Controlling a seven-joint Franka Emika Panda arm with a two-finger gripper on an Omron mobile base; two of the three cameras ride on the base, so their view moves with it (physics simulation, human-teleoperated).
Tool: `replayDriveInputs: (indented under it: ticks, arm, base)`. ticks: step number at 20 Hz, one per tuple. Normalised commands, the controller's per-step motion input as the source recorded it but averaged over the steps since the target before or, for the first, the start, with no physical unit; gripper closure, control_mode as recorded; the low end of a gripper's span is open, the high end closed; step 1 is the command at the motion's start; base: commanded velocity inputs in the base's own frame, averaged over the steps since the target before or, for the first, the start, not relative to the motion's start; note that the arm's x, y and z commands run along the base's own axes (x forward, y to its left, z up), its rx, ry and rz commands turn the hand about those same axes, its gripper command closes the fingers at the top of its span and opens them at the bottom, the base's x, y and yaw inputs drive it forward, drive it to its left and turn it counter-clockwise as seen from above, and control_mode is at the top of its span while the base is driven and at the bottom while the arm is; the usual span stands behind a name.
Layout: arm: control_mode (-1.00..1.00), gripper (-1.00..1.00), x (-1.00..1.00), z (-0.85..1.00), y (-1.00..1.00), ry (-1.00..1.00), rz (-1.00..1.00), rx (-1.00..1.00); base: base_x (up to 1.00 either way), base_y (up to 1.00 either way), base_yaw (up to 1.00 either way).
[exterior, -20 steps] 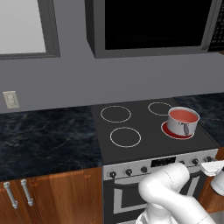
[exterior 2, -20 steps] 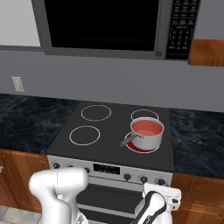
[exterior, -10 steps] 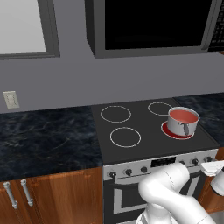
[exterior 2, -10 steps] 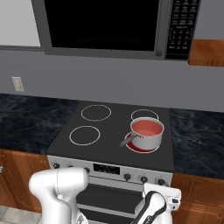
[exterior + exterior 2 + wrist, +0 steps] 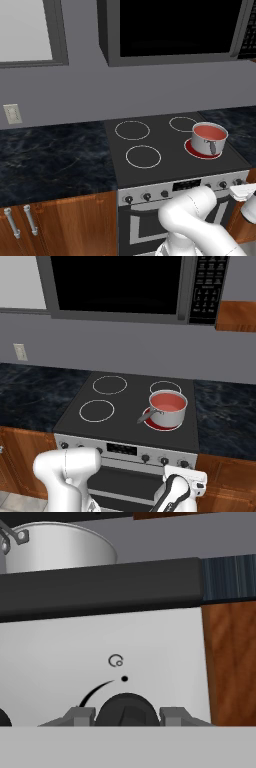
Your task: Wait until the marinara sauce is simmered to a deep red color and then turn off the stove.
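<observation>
— Four rings on the stove (image 5: pixel 165 150), and just one is lit: the front right one glows red under the pot (image 5: pixel 168 409). Why is the arm down so low?

— It looks like a waiting pose. The hand (image 5: pixel 127 716) sits right in front of a black knob (image 5: pixel 127 710) on the silver front panel (image 5: pixel 100 657), near that panel's right end beside the wooden cabinet (image 5: pixel 230 657). The two fingertips (image 5: pixel 80 716) flank the knob, one on each side.

— Is it pinching the knob?

— The hand is only partly closed, with the fingertips close by the knob's sides. Whether they actually press on it cannot be told from here.

— And the sauce (image 5: pixel 167 401)?

— It lies flat in the pot, on the front right ring near the stove's right edge. The colour is a salmon red, paler than the glowing ring beneath, so the judgement is that the simmer isn't finished and the knob should stay put for now.

— Which way does the pot point?

— It stands upright, mouth up. Its handle (image 5: pixel 150 416) runs toward the stove's front edge, angled a little toward the middle, and that line is the pot's long axis.
</observation>
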Motion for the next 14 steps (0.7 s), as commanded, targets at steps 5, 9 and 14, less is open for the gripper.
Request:
replayDriveInputs:
  ticks: [5,9,14]
  arm:
    - [-1.0,1.0,0.0,0.0,0.0,0.0,0.0,0.0]
    - [-1.0,1.0,0.0,0.0,0.0,0.0,0.0,0.0]
    - [-1.0,1.0,0.0,0.0,0.0,0.0,0.0,0.0]
  base:
    - [0.0,0.0,0.0]
    - [0.0,0.0,0.0]
    - [0.0,0.0,0.0]
